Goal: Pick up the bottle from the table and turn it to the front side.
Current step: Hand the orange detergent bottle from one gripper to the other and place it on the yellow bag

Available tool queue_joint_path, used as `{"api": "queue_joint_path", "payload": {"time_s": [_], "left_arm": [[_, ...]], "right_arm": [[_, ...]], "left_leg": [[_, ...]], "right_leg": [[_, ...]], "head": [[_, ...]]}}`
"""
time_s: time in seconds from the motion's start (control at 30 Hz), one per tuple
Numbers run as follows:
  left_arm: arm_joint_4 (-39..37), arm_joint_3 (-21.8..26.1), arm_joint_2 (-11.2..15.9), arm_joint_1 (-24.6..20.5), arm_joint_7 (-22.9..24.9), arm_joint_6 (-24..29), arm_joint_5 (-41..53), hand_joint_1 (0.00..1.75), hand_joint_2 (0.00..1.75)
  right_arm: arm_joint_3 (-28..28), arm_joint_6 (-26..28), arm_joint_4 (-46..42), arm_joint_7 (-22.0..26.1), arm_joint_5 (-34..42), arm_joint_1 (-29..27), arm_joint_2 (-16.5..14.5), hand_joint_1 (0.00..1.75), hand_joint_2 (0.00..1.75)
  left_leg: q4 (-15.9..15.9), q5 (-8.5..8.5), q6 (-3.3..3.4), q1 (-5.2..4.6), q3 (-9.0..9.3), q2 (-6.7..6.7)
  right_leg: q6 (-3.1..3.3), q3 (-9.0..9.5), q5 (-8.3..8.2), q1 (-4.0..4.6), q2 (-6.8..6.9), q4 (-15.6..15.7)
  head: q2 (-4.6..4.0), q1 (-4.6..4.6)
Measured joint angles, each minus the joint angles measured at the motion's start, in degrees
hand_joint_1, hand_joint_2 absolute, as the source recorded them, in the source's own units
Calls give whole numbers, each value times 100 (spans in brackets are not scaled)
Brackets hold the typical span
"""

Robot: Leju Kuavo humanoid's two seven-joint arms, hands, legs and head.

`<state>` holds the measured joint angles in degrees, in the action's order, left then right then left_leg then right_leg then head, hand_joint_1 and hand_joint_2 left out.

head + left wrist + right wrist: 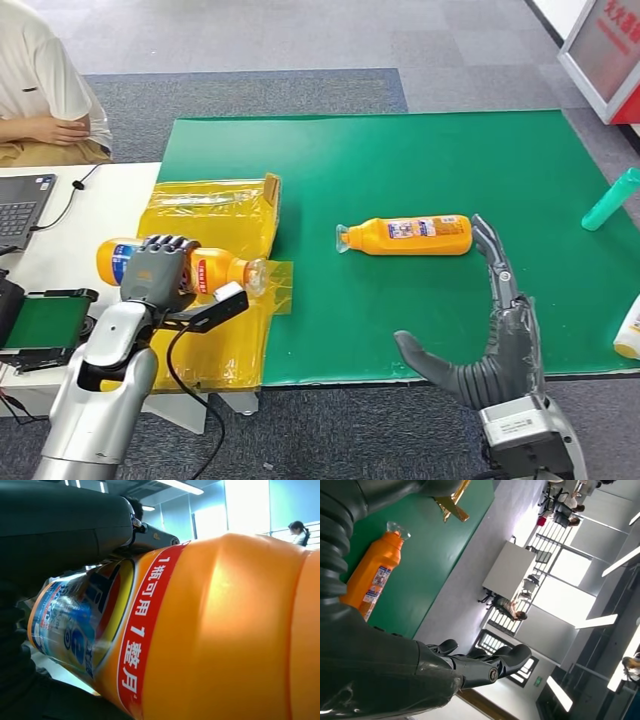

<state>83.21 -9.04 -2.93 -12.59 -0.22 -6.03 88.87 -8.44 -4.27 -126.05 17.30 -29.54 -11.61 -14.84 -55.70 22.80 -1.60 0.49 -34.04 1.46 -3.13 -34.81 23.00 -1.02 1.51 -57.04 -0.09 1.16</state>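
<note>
While the left hand [158,272] gripped one orange bottle [219,270] over yellow bags [219,215], the right hand [494,330], fingers spread and empty, neared a second bottle [411,236] lying on the green mat [453,160], probably rigid, slick, best grasped mid-body.

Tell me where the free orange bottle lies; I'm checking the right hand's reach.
In the head view the orange bottle lies on its side mid green mat, just left of the right hand's fingertips.

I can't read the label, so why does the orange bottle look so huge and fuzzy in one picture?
Left wrist view: the held bottle sits right against the camera, so it looms, with soft label print and glare. Head view: left hand holds it, sharp. Right wrist view: bright windows wash out.
</note>
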Motion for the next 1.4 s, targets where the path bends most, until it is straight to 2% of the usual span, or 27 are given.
{"api": "queue_joint_path", "payload": {"time_s": [0.67, 1.2, 1.23, 1.33, 1.37, 1.4], "left_arm": [[-615, 55, -339, 87, 37, 69, 1, 175, 175], [-1054, 201, -372, 83, 125, 109, 0, 175, 175], [-1082, 230, -376, 84, 119, 118, 0, 143, 175], [-1165, 331, -409, 86, 82, 168, 1, 12, 175], [-1189, 363, -424, 85, 67, 181, 2, 0, 175], [-1211, 391, -440, 85, 54, 186, 2, 0, 175]], "right_arm": [[-31, 9, 0, 18, 151, 59, 2, 0, 175], [-30, 32, 0, 26, 238, 98, 4, 0, 175], [-30, 31, 0, 26, 238, 101, 4, 0, 175], [-31, 30, 0, 25, 243, 110, 4, 0, 175], [-31, 30, 0, 25, 245, 112, 4, 0, 175], [-31, 30, 0, 25, 248, 115, 4, 0, 175]], "left_leg": [[0, 0, 0, 0, -1, 0], [0, 0, 0, 0, -1, 0], [0, 0, 0, 0, -1, 0], [0, 0, 0, 0, 0, 0], [0, 0, 0, 0, 0, 0], [0, 0, 0, 0, 0, 0]], "right_leg": [[0, 1, 0, 0, 0, 0], [0, 1, -1, 0, 0, 0], [0, 1, -1, 0, 0, 0], [0, 1, -1, 0, 0, 0], [0, 1, -1, 0, 0, 0], [0, 1, -1, 0, 0, 0]], "head": [[0, -1], [0, -1], [0, -1], [-1, -1], [-1, -1], [-1, -1]]}}
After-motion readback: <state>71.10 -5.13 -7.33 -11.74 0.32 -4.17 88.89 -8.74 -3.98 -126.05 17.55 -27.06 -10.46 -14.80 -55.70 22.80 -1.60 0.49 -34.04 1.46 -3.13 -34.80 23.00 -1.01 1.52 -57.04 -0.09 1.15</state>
